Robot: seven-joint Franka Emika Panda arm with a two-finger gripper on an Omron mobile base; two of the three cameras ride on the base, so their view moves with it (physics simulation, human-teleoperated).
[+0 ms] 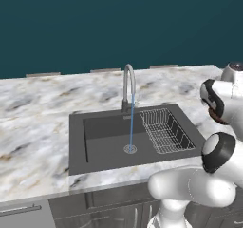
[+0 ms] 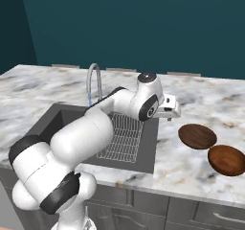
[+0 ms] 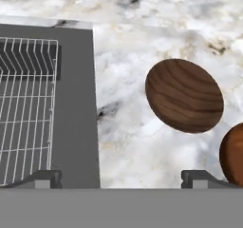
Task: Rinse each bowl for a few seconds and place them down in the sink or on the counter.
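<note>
Your desk carries both bowls, side by side right of the sink, which holds a rack; the faucet runs. Your gripper, fingers wide apart and empty, hovers over the sink's right rim.

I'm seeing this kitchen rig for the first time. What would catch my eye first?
Two reddish-brown bowls, the nearer bowl and the farther bowl, lie on the marble counter right of the dark sink. A thin stream of water runs from the curved faucet to the drain. The open gripper hovers between sink and bowls, holding nothing.
</note>
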